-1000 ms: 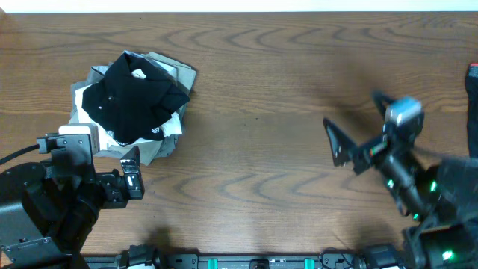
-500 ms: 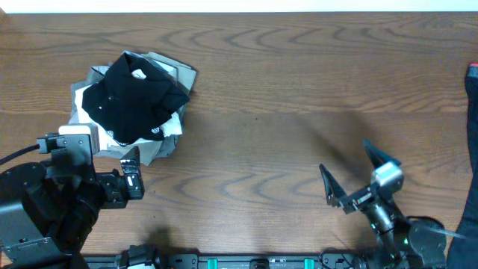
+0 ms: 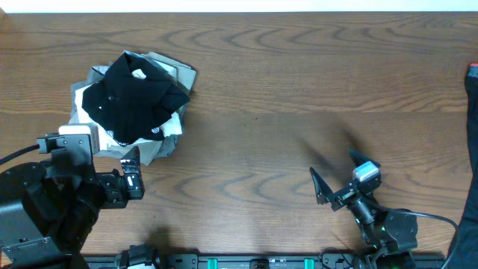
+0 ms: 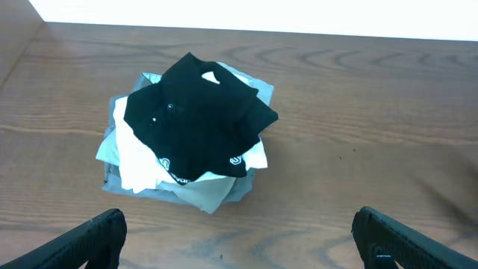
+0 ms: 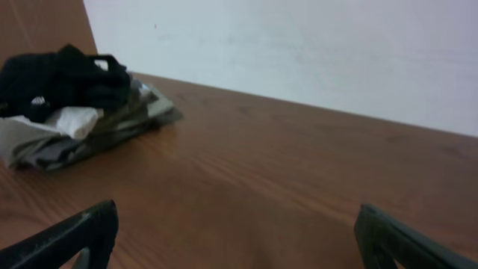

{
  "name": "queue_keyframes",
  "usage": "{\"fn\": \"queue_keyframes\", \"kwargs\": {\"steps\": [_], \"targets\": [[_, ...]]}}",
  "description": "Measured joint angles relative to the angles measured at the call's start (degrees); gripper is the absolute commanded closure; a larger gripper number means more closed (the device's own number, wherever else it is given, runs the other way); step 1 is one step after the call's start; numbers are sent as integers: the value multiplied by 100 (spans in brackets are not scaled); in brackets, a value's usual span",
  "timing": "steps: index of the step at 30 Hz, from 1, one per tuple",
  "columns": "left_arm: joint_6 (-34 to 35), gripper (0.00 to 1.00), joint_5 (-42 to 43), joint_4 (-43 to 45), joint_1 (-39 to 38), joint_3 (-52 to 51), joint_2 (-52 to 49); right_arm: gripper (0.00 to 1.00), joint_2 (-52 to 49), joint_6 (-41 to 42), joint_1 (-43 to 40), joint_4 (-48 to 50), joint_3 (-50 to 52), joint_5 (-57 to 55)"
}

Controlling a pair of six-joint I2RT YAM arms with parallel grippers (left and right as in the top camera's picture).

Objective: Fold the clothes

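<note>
My left gripper and right gripper stand released, empty; the clothes lie heaped, a black shirt seemingly topmost.

Nothing here can actually be read as words or numbers. The black T-shirt on top of the pile carries two small round white marks near its lower edge, one toward each side. They look like little logos, too small to make out any letters. Up at its collar sits a small white neck label, which shows blank at this size. From overhead the same marks and label are only white specks
</note>
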State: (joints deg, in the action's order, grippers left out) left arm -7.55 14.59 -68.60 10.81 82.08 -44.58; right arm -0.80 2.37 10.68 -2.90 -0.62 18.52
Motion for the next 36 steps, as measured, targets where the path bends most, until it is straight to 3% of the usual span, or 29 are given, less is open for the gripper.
{"fn": "queue_keyframes", "kwargs": {"steps": [36], "targets": [[0,2,2,-120,0,0,0,1,-997,0,0,26,2,4]]}}
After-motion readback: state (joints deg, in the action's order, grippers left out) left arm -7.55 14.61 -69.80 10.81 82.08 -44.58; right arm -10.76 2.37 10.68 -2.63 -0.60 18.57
